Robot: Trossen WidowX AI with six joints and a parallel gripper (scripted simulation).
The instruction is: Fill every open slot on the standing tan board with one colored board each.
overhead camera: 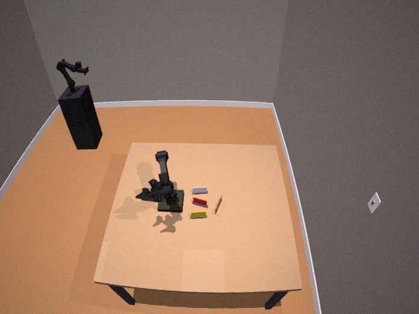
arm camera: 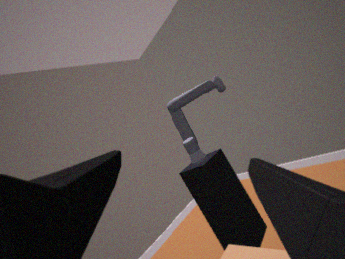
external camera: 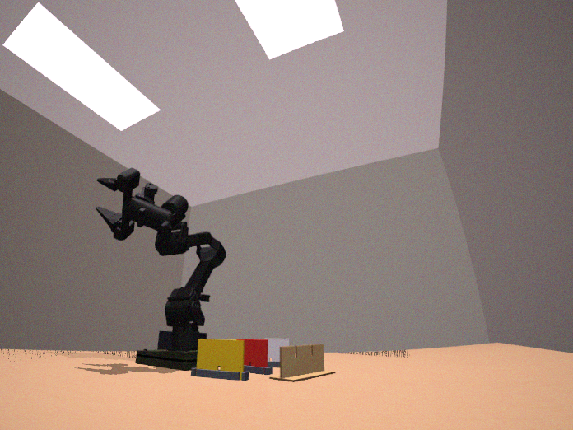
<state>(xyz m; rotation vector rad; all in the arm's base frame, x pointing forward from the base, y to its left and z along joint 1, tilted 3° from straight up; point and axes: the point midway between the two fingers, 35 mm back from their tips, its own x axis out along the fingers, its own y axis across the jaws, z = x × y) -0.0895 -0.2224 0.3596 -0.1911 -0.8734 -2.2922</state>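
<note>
The tan board (overhead camera: 218, 205) (external camera: 301, 362) stands upright on its thin base, with two open slots in its top edge and no colored board in them. The yellow board (overhead camera: 198, 214) (external camera: 220, 354), the red board (overhead camera: 200, 202) (external camera: 257, 352) and the white board (overhead camera: 199, 189) (external camera: 277, 350) each stand in a grey-blue holder, between the arm's base and the tan board. A small hole or notch shows low in the yellow board. My gripper (external camera: 97, 193) (arm camera: 185, 161) is open and empty, raised high behind the arm's base and pointing away from the boards.
The arm's dark base (overhead camera: 170, 205) (external camera: 166, 359) stands on the table (overhead camera: 247, 243), left of the holders. Beyond the table, a black pedestal (overhead camera: 80, 121) (arm camera: 219, 199) carries a second arm (overhead camera: 69, 76) (arm camera: 183, 122).
</note>
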